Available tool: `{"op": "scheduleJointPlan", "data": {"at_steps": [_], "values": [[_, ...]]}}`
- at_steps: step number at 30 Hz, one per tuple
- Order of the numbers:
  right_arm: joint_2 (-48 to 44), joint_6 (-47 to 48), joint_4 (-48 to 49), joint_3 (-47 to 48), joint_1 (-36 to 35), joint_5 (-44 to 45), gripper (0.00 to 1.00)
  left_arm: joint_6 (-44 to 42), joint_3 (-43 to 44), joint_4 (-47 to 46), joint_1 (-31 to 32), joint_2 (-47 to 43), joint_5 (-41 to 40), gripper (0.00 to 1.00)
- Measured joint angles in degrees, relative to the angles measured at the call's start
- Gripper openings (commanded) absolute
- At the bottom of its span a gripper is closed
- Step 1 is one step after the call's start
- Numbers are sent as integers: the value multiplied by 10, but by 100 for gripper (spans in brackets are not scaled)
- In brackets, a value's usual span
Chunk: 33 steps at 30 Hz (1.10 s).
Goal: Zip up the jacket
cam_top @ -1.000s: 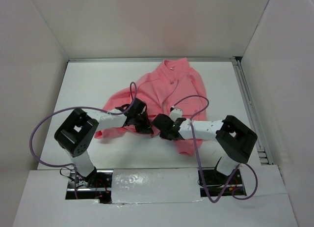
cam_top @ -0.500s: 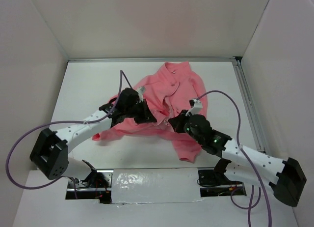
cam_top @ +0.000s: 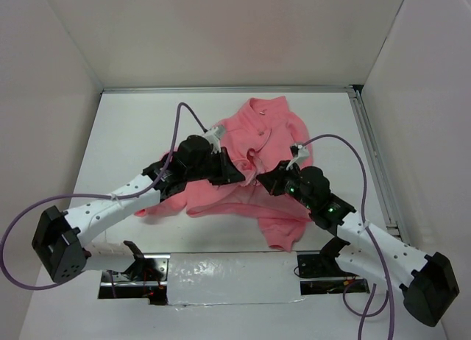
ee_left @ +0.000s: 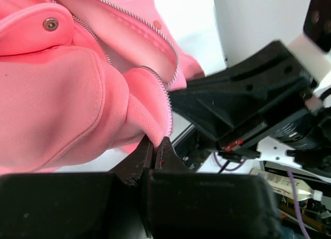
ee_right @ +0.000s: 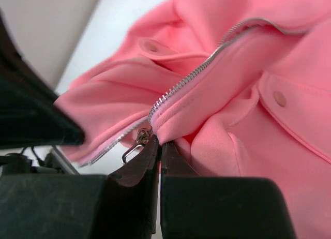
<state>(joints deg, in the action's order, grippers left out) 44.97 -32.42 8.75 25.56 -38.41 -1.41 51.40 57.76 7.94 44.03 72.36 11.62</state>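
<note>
Salmon-pink jacket point(cam_top: 243, 134), front unzipped, crumpled mid-table point(cam_top: 132, 134) toward far edge. Left gripper point(ee_left: 155, 144) pinched closed on one zipper edge; right gripper point(ee_right: 159, 144) clamped on the other, beside slider point(ee_right: 139, 137).

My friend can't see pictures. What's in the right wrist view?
The right gripper pinches the pink jacket at the bottom corner of its front edge. Silver zipper teeth run up that edge toward the top right, and a small metal zipper pull hangs beside the fingertips.

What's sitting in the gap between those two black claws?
A bunched fold of the salmon-pink fleece jacket, which left gripper and right gripper both pinch; the top external view shows it.
</note>
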Motion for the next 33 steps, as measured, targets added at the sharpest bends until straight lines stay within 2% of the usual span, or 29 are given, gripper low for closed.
{"op": "scheduleJointPlan", "data": {"at_steps": [1, 4, 6, 7, 9, 11, 15, 20, 26, 28, 30, 33], "values": [[10, -6, -13, 3, 4, 1, 0, 0, -2, 4, 3, 4, -1, 1], [40, -27, -50, 3, 20, 8, 0, -2, -40, 8, 14, 17, 10, 18], [52, -45, -71, -7, 26, 12, 0, -6, -88, 17, 26, 24, 30, 46], [52, -53, -78, -14, 27, 15, 0, -9, -110, 24, 33, 25, 40, 64], [52, -65, -94, -29, 27, 21, 0, -10, -159, 46, 61, 24, 59, 72], [52, -74, -111, -38, 27, 26, 0, -21, -195, 66, 90, 14, 84, 99], [61, -86, -132, -46, 20, 35, 0, -47, -209, 114, 108, -53, 123, 99], [106, -109, -147, -46, -13, 55, 0, -77, -126, 145, 87, -79, 103, 99], [160, -139, -156, -45, -21, 85, 0, -101, -50, 163, 36, 3, 57, 99], [170, -144, -156, -43, -19, 90, 0, -120, -50, 164, 40, 41, 49, 99], [177, -144, -155, -41, -15, 91, 0, -130, -56, 166, 52, 66, 44, 95], [185, -144, -151, -40, -12, 90, 0, -143, -56, 170, 90, 107, 13, 91]]}}
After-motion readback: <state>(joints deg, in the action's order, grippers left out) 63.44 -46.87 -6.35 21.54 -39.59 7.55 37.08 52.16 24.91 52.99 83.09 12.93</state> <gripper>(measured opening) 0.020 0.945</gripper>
